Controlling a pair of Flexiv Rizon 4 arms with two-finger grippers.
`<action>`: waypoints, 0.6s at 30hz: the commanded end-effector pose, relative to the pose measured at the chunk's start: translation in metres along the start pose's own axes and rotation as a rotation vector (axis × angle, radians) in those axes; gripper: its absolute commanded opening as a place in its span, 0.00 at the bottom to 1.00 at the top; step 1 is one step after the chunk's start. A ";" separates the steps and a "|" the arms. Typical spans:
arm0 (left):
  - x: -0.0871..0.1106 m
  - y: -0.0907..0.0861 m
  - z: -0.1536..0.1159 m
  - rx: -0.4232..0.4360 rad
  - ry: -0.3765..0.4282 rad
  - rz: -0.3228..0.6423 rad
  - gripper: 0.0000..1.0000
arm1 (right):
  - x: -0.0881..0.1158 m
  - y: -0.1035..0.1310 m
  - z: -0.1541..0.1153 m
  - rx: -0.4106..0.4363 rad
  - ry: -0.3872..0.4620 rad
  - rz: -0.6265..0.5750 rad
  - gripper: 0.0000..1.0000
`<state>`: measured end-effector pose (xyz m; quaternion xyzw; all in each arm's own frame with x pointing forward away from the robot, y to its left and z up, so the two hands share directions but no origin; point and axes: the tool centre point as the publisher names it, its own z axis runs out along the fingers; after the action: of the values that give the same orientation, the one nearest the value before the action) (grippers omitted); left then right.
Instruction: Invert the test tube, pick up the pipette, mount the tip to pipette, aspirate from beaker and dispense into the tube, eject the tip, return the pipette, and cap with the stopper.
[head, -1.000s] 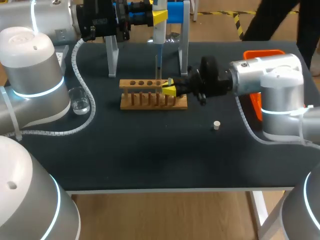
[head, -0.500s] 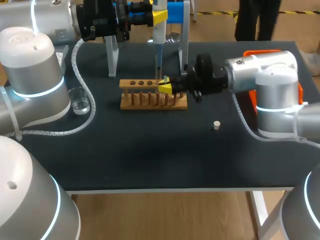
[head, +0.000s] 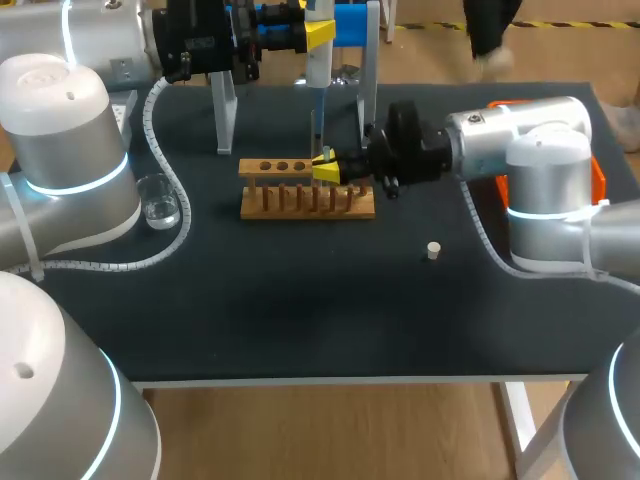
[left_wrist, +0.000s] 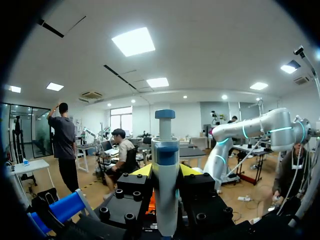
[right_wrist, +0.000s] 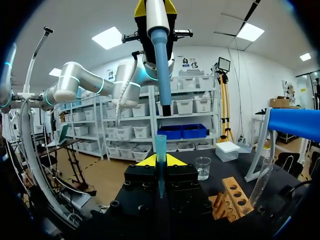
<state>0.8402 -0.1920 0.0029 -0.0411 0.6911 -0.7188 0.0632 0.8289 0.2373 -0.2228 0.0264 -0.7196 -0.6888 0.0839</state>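
**Tip (right_wrist: 160, 150) sliding under the pipette (head: 317, 80)**

Clamps the tip upright in the right gripper (head: 325, 168). Has crept from the rack's (head: 300, 200) right end toward its middle, beneath the pipette clenched in the left gripper (left_wrist: 165, 170) above the rack. Looks nearly aligned for mounting; needs an upward push next.

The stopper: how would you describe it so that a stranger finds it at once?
On the dark table, find the wooden rack in the middle. Toward the front edge and to its right stands the stopper, alone: the only small white plug.
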 end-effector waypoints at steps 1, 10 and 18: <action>0.000 0.000 0.000 0.001 0.000 0.001 0.00 | -0.003 0.002 0.003 -0.001 0.002 -0.001 0.00; 0.000 0.000 0.000 0.001 0.000 0.001 0.00 | -0.004 0.008 0.006 -0.003 0.006 -0.009 0.00; 0.000 0.000 0.000 0.001 0.000 0.001 0.00 | -0.005 0.008 0.006 -0.002 0.001 -0.008 0.00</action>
<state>0.8402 -0.1920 0.0028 -0.0411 0.6911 -0.7188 0.0632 0.8325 0.2438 -0.2159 0.0298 -0.7178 -0.6908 0.0810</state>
